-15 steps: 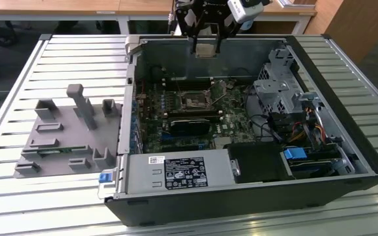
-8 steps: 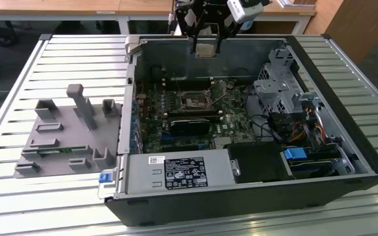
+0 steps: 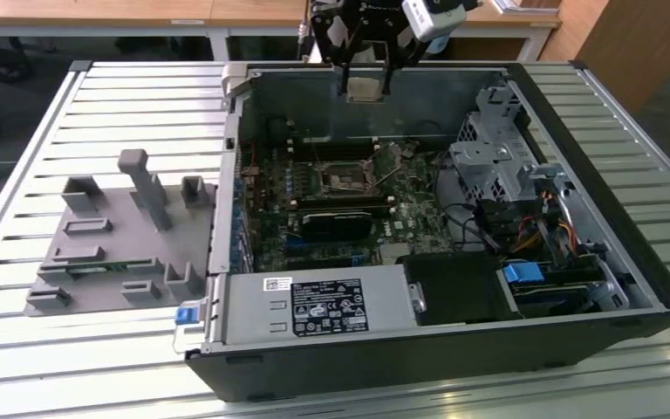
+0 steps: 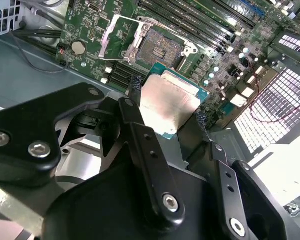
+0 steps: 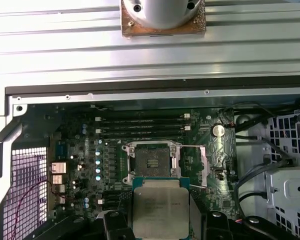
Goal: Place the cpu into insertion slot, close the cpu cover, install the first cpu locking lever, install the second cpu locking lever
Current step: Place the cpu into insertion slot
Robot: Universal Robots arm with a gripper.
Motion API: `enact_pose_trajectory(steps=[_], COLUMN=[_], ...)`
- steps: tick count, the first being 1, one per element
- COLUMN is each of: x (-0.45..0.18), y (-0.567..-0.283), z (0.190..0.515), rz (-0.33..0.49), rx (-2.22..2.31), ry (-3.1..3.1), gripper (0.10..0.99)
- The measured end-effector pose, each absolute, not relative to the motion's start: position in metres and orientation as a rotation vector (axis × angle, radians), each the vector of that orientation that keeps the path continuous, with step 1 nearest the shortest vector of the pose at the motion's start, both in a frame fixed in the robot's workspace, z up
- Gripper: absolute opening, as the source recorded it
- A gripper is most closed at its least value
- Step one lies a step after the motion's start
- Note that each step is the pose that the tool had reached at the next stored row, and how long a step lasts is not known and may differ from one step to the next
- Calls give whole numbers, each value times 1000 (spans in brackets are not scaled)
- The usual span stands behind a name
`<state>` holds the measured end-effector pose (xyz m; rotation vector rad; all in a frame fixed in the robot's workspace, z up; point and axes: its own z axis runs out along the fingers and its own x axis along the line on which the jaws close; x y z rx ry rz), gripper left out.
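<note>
the cpu is gripped by its edges between the fingers of the gripper, well above the open insertion slot with the cpu cover flipped back, and the slot could be damaged if it is lowered tilted or off-centre.

Bright, even light from overhead fills the scene. In the exterior view the slatted metal table gleams pale, while the motherboard sits dimmer, shaded by the computer case walls. In the second wrist view the cpu top shows a washed-out sheen — the perforated panel glares white.
</note>
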<state>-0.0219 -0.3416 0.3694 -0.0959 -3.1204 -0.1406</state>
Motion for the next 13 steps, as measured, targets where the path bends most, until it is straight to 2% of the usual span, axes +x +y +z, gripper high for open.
enact_pose_trajectory(steps=[13], x=[-22], y=[-342], z=[369], rz=[-141], rx=[-117], ry=[-3120], gripper=[541])
